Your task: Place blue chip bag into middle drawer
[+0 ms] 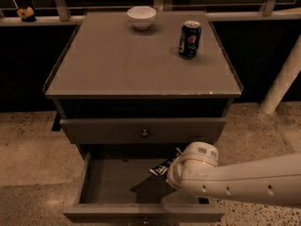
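The middle drawer [117,180] is pulled open below the closed drawer front [143,131] of the grey cabinet. My gripper [175,169] is down inside the right part of this open drawer, mostly hidden behind the white wrist housing [195,164] of the arm that comes in from the right. The blue chip bag [161,169] pokes out to the left from under the wrist, crumpled and tilted, over the drawer floor. Whether the bag hangs or rests on the floor I cannot tell.
On the cabinet top [117,65] a white bowl [141,17] stands at the back and a blue soda can [189,39] upright at the back right. A white post [282,79] rises at the right. Speckled floor surrounds the cabinet.
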`<state>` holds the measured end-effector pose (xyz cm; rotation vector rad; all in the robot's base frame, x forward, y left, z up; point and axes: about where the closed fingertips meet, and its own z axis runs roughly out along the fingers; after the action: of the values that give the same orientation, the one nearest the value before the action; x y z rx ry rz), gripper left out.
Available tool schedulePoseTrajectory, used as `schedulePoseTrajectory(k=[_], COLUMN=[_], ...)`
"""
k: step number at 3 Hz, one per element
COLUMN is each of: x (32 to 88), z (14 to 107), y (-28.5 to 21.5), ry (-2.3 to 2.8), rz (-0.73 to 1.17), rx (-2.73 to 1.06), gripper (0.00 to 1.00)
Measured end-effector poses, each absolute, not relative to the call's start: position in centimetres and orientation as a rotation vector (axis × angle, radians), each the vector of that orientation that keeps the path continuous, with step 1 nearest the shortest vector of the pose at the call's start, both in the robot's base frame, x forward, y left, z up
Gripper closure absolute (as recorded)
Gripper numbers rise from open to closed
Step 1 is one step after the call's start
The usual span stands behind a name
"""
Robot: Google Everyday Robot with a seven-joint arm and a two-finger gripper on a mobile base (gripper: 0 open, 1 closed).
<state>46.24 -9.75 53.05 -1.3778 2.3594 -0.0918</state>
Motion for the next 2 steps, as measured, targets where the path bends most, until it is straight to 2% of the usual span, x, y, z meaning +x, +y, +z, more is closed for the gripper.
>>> schedulePoseTrajectory(k=[2], x=[48.4], z=[46.0], y=[-7.5], ry=[2.415], rz=[0.027], rx=[-1.378], gripper=[1.00])
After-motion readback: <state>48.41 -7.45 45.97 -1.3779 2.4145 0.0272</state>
